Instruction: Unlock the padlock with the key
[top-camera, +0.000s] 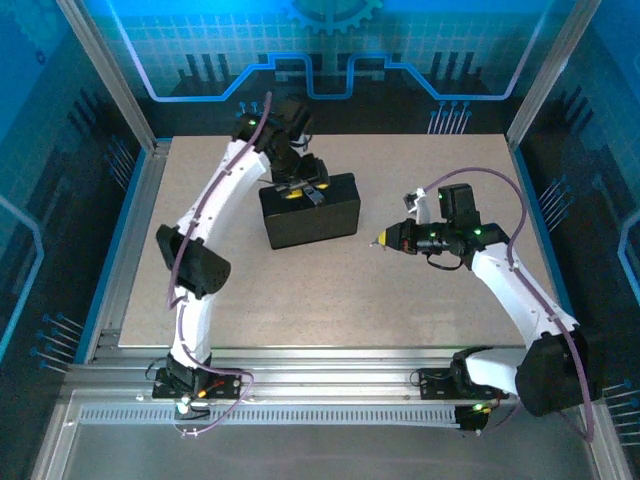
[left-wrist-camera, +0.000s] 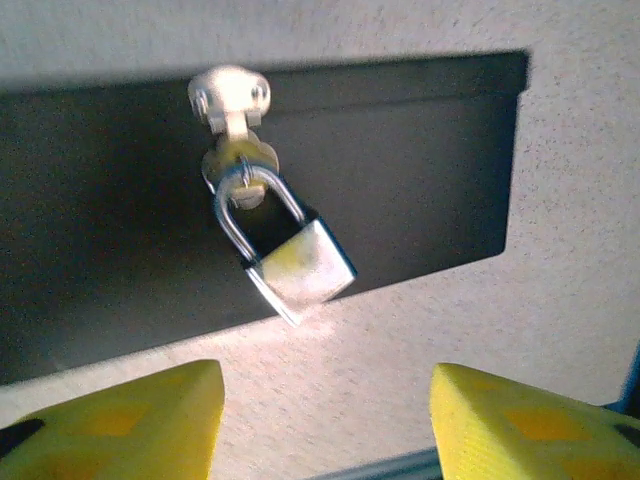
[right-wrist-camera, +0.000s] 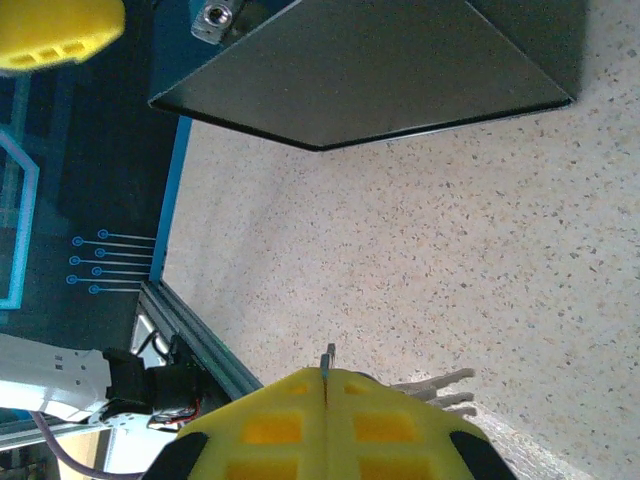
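The tiny silver padlock (left-wrist-camera: 297, 262) hangs tilted from a silver hasp (left-wrist-camera: 230, 98) on the side of the dark box (top-camera: 312, 215). My left gripper (left-wrist-camera: 325, 420) hovers open just in front of it, yellow fingers (left-wrist-camera: 130, 425) apart and touching nothing. In the top view the left gripper (top-camera: 302, 191) is at the box's far edge. My right gripper (top-camera: 384, 240) is right of the box, apart from it, and shut on the key (right-wrist-camera: 327, 357). Just the key's thin tip pokes out between the closed pads. The box (right-wrist-camera: 400, 70) lies ahead of the right gripper (right-wrist-camera: 327, 376).
The box sits near the middle of the speckled table (top-camera: 330, 300). A metal rail (right-wrist-camera: 195, 330) runs along the table edge. A small silver fitting (right-wrist-camera: 214, 18) and a yellow finger of the left gripper (right-wrist-camera: 55, 30) show at the box's far corner.
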